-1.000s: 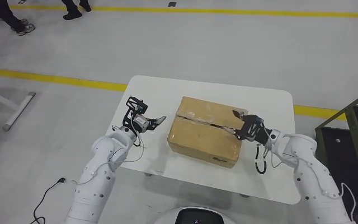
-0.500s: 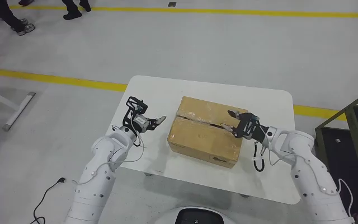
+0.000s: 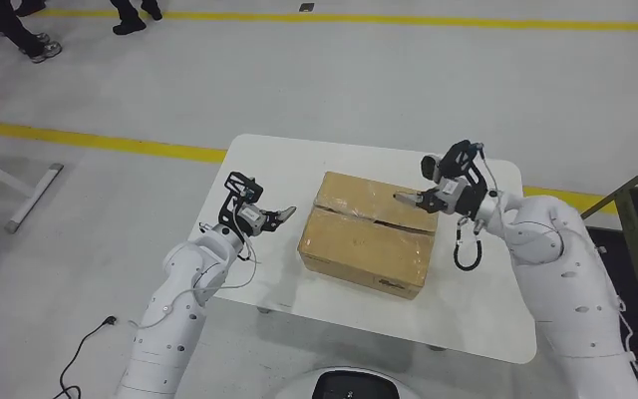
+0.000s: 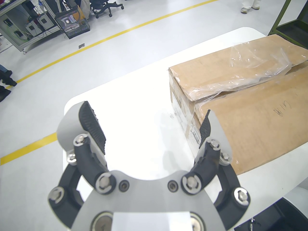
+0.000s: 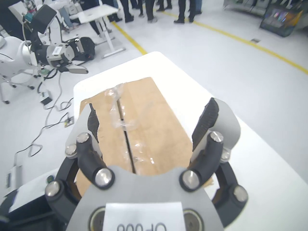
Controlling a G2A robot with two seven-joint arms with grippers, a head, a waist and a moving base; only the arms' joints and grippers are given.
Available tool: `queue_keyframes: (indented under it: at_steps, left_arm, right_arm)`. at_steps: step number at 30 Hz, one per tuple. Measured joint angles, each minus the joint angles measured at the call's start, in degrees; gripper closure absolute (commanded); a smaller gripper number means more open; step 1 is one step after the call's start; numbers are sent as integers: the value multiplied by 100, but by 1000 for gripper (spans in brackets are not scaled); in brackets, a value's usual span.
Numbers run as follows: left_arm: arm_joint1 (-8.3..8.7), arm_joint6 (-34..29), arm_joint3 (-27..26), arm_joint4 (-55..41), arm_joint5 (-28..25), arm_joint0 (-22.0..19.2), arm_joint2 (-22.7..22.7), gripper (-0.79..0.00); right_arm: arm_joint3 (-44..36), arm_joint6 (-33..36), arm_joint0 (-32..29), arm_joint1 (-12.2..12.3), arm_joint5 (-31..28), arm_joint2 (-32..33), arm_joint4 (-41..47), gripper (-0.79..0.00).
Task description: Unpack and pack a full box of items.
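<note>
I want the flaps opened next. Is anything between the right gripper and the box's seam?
Nothing visible does. The right gripper hangs open over the box; only loose clear tape lies along the seam.

Item, arms: we list the left arm (image 3: 184, 289) and the right arm (image 3: 563, 269), both in glossy white rounded shells.

Item, ends: we record the left gripper (image 4: 146, 111) and the right gripper (image 5: 152, 106), each with silver plate fingers (image 5: 228, 121), black ribbed pads (image 4: 92, 123), black linkage bars (image 5: 89, 155) and round silver screws (image 4: 105, 183).

Item, markings: we note a white printed label (image 5: 144, 216) on the right gripper's base.

Item, cabling: we note a black cable loop (image 3: 465, 249) at the right wrist.
</note>
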Motion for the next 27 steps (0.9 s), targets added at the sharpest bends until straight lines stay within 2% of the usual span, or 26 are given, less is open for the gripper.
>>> queue_keyframes:
  at_steps: [3,5,16,22,23,24,25,26,27]
  left_arm:
    - [0,0,0,0,0,0,0,-785]
    - [0,0,0,0,0,0,0,-785]
    - [0,0,0,0,0,0,0,-785]
    - [0,0,0,0,0,0,0,-785]
    - [0,0,0,0,0,0,0,-785]
    - [0,0,0,0,0,0,0,-785]
    - [0,0,0,0,0,0,0,-785]
    - [0,0,0,0,0,0,0,-785]
    - [0,0,0,0,0,0,0,-785]
  right_arm:
    - [38,1300,430,10,309,-271,744,-785]
    - [56,1628,493,10,348,-311,797,-785]
    - [18,1491,470,0,357,-371,858,-785]
    - [418,1892,1076,-77,1276,-820,886,-776]
    - [515,1922,1180,-95,1389,-893,947,-616]
    - [657,1977,1301,-121,1523,-1005,1017,-523]
    - [771,2034,1382,-145,1582,-1106,1072,-480]
    - [896,2070,1463,-168,1626,-1211,1093,-354]
    - [1061,2125,1567,-204,1667,-1368,1099,-342]
